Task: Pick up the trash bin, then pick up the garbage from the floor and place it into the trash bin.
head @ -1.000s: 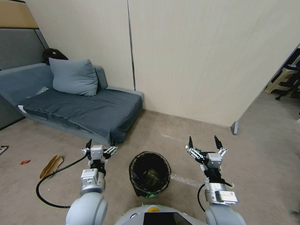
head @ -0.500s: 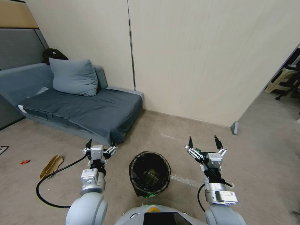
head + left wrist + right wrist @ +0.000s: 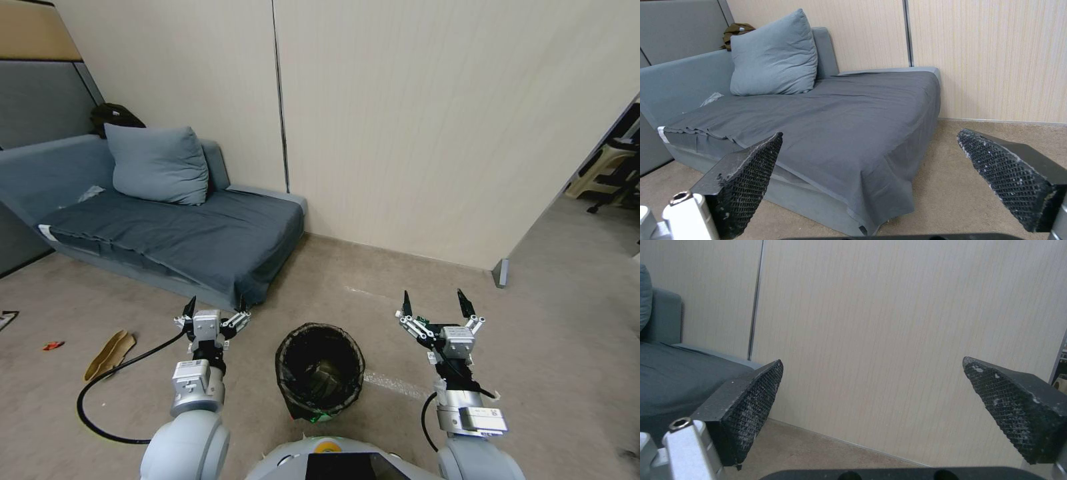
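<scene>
Nowhere legible writing, trash bin [image 3: 320, 371] included.

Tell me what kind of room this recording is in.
Probably a lounge corner of an office or lab: a grey fabric sofa bed with a blue-grey square pillow against beige panelled walls, beige carpet, and office chairs through an opening at right.

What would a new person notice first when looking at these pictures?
The small round bin with a crinkled black bag stands on the beige floor between the left gripper and the right gripper, both open. A grey sofa sits by the wall, and a tan curled piece lies on the floor to the robot's left.
</scene>
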{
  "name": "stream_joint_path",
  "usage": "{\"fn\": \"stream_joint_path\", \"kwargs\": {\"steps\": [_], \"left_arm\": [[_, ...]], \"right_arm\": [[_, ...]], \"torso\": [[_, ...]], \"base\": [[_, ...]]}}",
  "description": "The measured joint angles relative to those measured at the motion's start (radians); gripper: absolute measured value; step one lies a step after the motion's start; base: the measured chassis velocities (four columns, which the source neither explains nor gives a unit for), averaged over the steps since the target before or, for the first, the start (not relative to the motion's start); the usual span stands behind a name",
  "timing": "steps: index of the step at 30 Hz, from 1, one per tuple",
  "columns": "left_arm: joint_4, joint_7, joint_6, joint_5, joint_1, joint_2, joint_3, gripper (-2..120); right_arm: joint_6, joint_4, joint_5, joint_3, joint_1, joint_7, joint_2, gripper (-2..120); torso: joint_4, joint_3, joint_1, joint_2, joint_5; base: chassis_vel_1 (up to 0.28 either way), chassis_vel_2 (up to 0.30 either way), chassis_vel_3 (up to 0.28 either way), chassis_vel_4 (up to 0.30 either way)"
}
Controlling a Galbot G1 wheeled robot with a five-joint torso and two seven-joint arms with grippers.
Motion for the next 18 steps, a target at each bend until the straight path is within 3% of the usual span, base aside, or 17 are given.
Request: {"fn": "stream_joint_path", "kwargs": {"steps": [11, 14, 17, 18], "left_arm": [[0.000, 0.000, 0.014, -0.003, 0.006, 0.002, 0.026, 99], [0.000, 0.004, 0.032, -0.009, 0.013, 0.004, 0.061, 99], [0.000, 0.018, 0.131, -0.044, 0.047, 0.017, 0.196, 99], [0.000, 0.018, 0.131, -0.044, 0.047, 0.017, 0.196, 99]], "right_arm": [[0.000, 0.000, 0.000, 0.000, 0.000, 0.000, 0.000, 100], [0.000, 0.000, 0.000, 0.000, 0.000, 0.000, 0.000, 100], [0.000, 0.000, 0.000, 0.000, 0.000, 0.000, 0.000, 100], [0.000, 0.000, 0.000, 0.000, 0.000, 0.000, 0.000, 100]], "torso": [[0.0000, 0.000, 0.000, 0.000, 0.0001], [0.0002, 0.000, 0.000, 0.000, 0.0000], [-0.0001, 0.000, 0.000, 0.000, 0.0002], [-0.0001, 0.000, 0.000, 0.000, 0.0002]], "base": [[0.000, 0.000, 0.000, 0.000], [0.000, 0.000, 0.000, 0.000], [0.000, 0.000, 0.000, 0.000], [0.000, 0.000, 0.000, 0.000]]}}
